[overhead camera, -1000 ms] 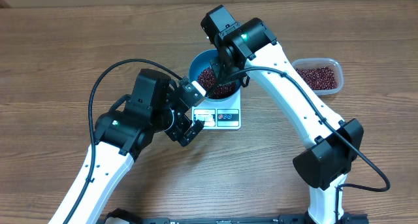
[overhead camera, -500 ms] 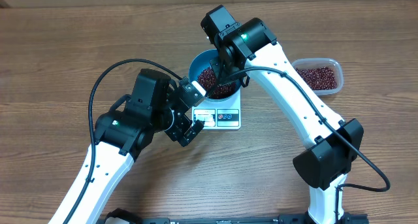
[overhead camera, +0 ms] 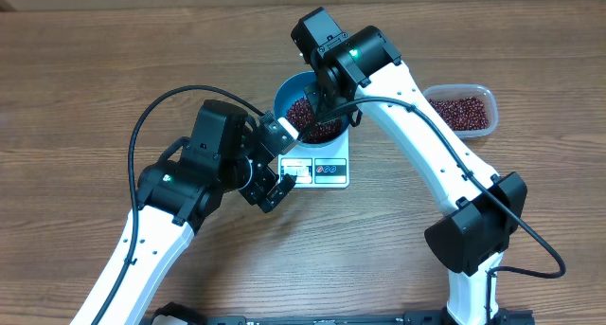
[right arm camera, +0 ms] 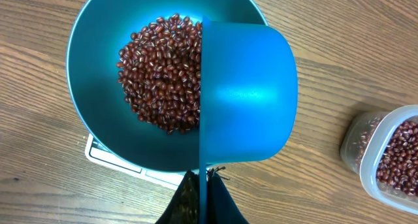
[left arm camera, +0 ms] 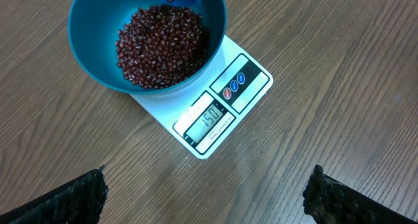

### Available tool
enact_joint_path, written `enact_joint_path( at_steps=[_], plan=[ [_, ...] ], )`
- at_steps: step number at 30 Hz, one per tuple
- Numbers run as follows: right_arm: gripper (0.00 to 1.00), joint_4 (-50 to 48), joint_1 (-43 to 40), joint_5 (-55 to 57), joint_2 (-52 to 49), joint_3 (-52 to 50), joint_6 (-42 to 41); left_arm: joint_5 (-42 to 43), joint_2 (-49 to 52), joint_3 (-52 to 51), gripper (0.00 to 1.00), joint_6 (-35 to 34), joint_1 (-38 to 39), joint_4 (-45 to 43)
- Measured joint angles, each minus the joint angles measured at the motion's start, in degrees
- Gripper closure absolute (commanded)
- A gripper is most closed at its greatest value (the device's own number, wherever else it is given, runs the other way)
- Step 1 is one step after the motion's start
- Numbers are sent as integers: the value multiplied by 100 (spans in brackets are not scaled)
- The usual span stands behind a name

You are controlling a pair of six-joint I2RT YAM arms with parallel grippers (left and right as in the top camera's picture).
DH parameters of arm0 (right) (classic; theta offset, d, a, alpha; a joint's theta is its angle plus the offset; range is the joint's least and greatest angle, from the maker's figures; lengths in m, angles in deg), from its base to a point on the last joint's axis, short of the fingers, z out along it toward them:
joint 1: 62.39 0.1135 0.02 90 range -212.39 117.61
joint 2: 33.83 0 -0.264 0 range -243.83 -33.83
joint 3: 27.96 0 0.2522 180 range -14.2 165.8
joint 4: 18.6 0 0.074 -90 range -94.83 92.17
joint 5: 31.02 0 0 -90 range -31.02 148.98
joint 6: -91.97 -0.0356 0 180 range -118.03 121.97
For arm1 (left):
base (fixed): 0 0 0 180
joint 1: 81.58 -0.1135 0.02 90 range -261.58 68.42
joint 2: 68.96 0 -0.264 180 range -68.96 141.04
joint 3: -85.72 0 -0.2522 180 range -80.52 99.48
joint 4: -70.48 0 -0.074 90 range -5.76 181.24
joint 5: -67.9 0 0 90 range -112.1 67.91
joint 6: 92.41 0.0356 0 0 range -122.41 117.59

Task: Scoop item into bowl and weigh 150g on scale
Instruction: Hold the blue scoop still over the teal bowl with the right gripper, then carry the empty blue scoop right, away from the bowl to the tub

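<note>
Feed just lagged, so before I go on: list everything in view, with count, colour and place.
table: one, brown wood, under everything
scale: one, white, mid-table, display reads 150
bowl: one, blue, on scale
tub: one, clear, on table right of scale
beans: many, dark red-brown, heap in bowl, more in tub
scoop: one, blue, over bowl
left tool: black, open, holding nothing, beside scale
right tool: black, shut on scoop handle

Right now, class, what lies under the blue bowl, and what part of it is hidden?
The white scale sits under the bowl. Its display and buttons show along one edge; the bowl covers most of its platform, which cannot be seen.
</note>
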Motion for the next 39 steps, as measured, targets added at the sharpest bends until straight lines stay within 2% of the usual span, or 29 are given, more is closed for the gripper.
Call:
enact_joint_path(
  at_steps=[10, 16, 29, 39],
  plan=[
    [96, -2, -2, -236, 0, 0, -7, 0, 0, 0, 0, 0, 0, 2],
    [96, 0, -166, -1108, 0, 0, -28, 0, 0, 2, 1, 0, 0, 2],
    [96, 35, -1150, -2951, 0, 0, -142, 0, 0, 0, 1, -2, 0, 0],
    [96, 50, -1659, -3803, 0, 0, -157, 0, 0, 0, 0, 0, 0, 0]
  ],
)
